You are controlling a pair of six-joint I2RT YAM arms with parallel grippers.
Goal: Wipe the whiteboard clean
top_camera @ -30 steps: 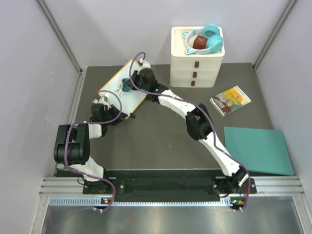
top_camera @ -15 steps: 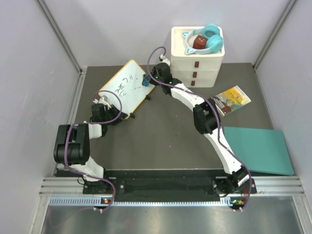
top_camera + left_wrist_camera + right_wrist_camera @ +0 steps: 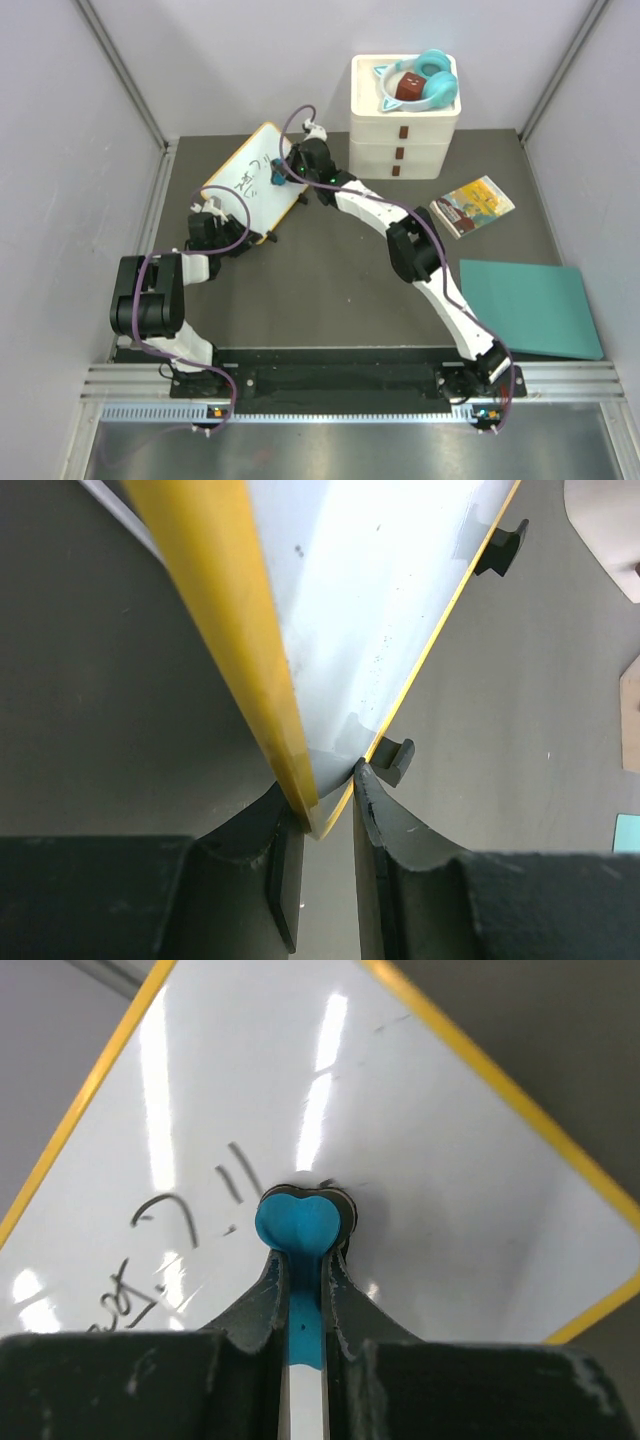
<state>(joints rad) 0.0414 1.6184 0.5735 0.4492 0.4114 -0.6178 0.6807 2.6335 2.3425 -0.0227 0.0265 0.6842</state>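
Note:
The whiteboard (image 3: 250, 170) stands tilted at the back left, with a yellow rim and black scribbles (image 3: 170, 1215) on its left half. My left gripper (image 3: 240, 236) is shut on the board's near corner; in the left wrist view its jaws (image 3: 325, 805) pinch the yellow rim (image 3: 230, 630) beside a black stand foot (image 3: 395, 760). My right gripper (image 3: 280, 172) is shut on a blue heart-shaped eraser (image 3: 303, 1222). The eraser's head presses flat on the white surface (image 3: 450, 1160), just right of the scribbles.
A white drawer unit (image 3: 404, 135) stands at the back, with teal headphones (image 3: 430, 80) on top. A small booklet (image 3: 472, 206) lies to its right. A flat teal sheet (image 3: 530, 305) lies at the right. Grey walls close in both sides.
My right gripper swept the eraser from the board's middle out to its right edge, then came back left toward the scribbles. The left gripper and the board have held still.

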